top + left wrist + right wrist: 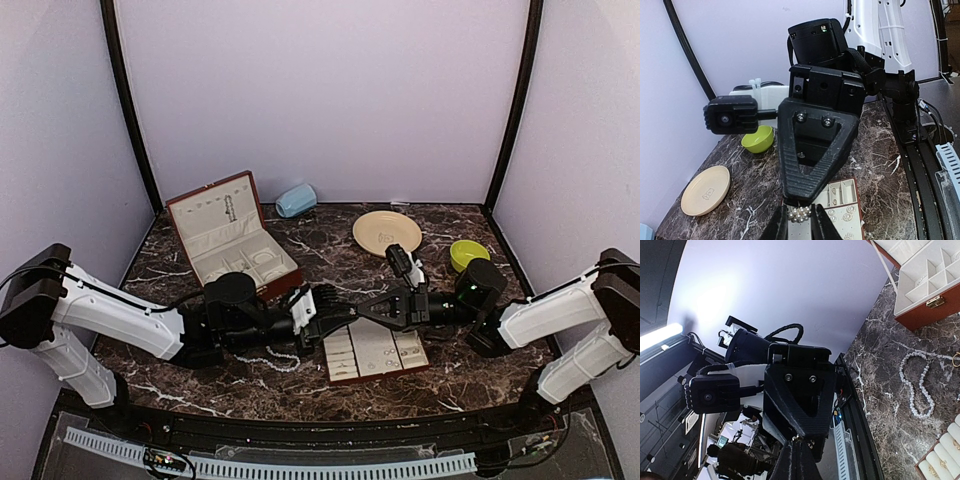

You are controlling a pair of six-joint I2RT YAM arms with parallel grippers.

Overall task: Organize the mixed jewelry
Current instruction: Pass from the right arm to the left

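Note:
A small pearl cluster earring [800,213] hangs in the air above the cream slotted tray [352,366], held from both sides. My left gripper [800,216] has a finger pressed against each side of the pearls. My right gripper [799,198] points sideways at the cluster, shut, with a tiny metal bit [796,437] pinched at its tip. In the top view both grippers, left [345,312] and right [362,312], meet tip to tip. A white pearl necklace [283,358] lies on the marble left of the tray. Several small earrings [846,218] sit in the tray.
The open red-brown box [232,240] with cream lining stands at back left. A cream plate [387,231], a green bowl [467,254] and a pale blue object [296,200] lie at the back. A small gold ring [956,360] lies on the marble near the necklace.

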